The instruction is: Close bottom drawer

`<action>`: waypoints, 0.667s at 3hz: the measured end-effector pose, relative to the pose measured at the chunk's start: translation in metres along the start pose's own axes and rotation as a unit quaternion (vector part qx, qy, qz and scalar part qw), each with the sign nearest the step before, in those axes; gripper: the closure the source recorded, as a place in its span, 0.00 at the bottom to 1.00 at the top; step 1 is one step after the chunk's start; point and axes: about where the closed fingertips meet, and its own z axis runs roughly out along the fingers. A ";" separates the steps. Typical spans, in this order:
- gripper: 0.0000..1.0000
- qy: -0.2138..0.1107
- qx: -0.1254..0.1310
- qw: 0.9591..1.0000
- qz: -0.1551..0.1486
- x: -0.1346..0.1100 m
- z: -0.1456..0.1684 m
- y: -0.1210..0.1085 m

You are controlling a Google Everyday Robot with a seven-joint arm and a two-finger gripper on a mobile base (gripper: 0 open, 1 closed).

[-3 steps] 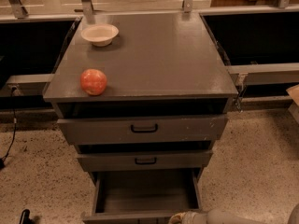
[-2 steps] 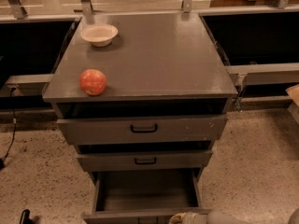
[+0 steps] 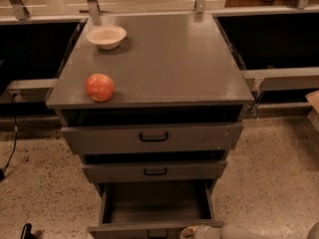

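Note:
The bottom drawer [image 3: 154,208] of the grey cabinet stands pulled far out, its deep grey box empty and its front [image 3: 149,230] at the bottom edge of the camera view. My gripper [image 3: 197,231] is at the bottom edge, just right of the drawer front's middle, with the pale arm running off to the right. The top drawer [image 3: 152,137] and the middle drawer [image 3: 154,171] above it are each pulled out a little.
A red apple [image 3: 99,87] and a small white bowl [image 3: 106,36] sit on the cabinet top [image 3: 169,59]. Speckled floor lies on both sides. A black cable [image 3: 11,148] hangs at the left. Dark shelving and metal rails run behind.
The gripper has edged slightly further along the drawer front. The drawer, apple and bowl have not moved.

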 end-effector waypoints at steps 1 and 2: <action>0.41 0.000 0.000 1.000 0.000 0.000 0.000 0.000; 0.17 0.000 0.000 1.000 0.000 0.000 0.000 0.000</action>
